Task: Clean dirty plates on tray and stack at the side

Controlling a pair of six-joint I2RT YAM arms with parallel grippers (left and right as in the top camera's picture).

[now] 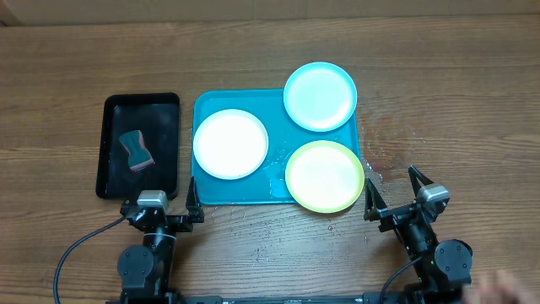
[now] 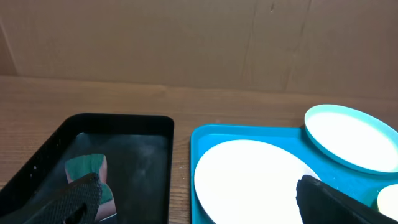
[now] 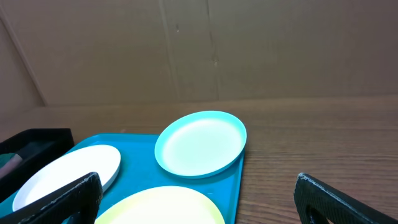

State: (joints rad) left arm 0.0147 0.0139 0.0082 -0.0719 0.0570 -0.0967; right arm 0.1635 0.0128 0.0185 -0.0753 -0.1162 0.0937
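Note:
Three plates rest on the teal tray (image 1: 234,193): a white plate (image 1: 230,143) at its left, a pale blue-mint plate (image 1: 320,95) over its far right corner, a yellow-green plate (image 1: 325,176) over its near right corner. My left gripper (image 1: 158,207) stands open at the table's near edge, below the gap between the two trays, nothing between its fingers. My right gripper (image 1: 395,196) is open too, near the edge to the right of the yellow-green plate. In the left wrist view the white plate (image 2: 249,177) lies just ahead; in the right wrist view the mint plate (image 3: 200,143) lies ahead.
A narrow black tray (image 1: 140,145) sits left of the teal one and holds a green and pink sponge (image 1: 136,150). Small wet spots (image 1: 384,156) mark the wood right of the tray. A cardboard wall (image 2: 186,43) closes off the far side.

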